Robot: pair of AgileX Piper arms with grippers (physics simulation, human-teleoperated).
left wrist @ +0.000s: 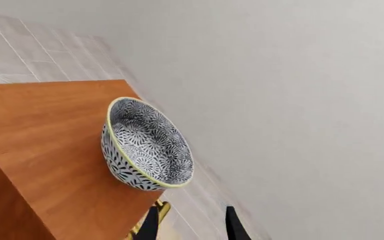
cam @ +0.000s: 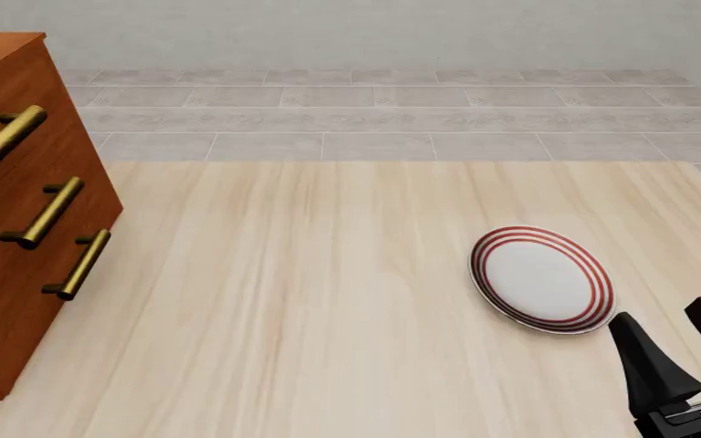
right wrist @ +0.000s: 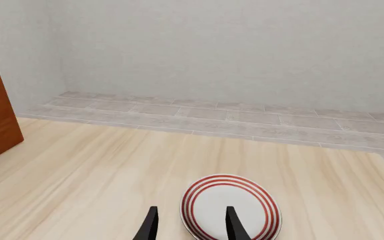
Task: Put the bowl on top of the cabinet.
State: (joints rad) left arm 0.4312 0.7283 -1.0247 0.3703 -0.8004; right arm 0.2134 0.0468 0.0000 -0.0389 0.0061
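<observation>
One bowl (left wrist: 148,150) sits atop the cabinet (left wrist: 38,150) near its edge, both end effectors, left (left wrist: 190,224) and right (right wrist: 188,225), empty with fingers apart (it looks rigid, glazed, breakable; best pinched at the rim).

A white plate (cam: 542,278) (red rings round its rim) lies on the table (cam: 302,301).
</observation>
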